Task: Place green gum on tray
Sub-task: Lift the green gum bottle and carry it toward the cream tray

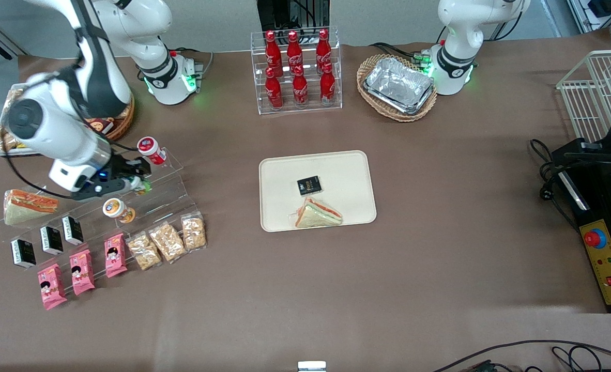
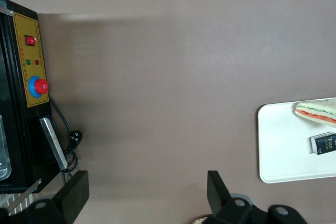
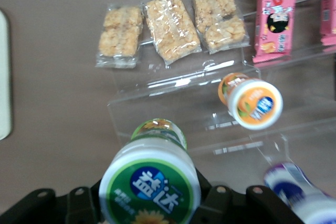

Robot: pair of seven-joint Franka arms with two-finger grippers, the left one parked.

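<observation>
The green gum [image 3: 149, 184], a small bottle with a green-and-white cap, sits between the fingers of my right gripper [image 3: 150, 199], which is shut on it over the clear stepped display shelf [image 3: 173, 98]. In the front view the gripper [image 1: 139, 183] is at the working arm's end of the table, with a bit of the green gum [image 1: 143, 187] showing at its tip. The cream tray [image 1: 347, 170] lies in the middle of the table and carries a sandwich [image 1: 317, 213] and a small black packet [image 1: 309, 185]. The tray's edge also shows in the right wrist view [image 3: 3, 77].
An orange-capped bottle [image 1: 115, 209] lies on the shelf just nearer the front camera than the gripper, and a red-capped bottle [image 1: 150, 149] stands just farther. Snack packets [image 1: 167, 242], pink packets [image 1: 82, 270] and black boxes [image 1: 51, 240] line the shelf's lower steps. A cola rack [image 1: 296, 70] stands farther back.
</observation>
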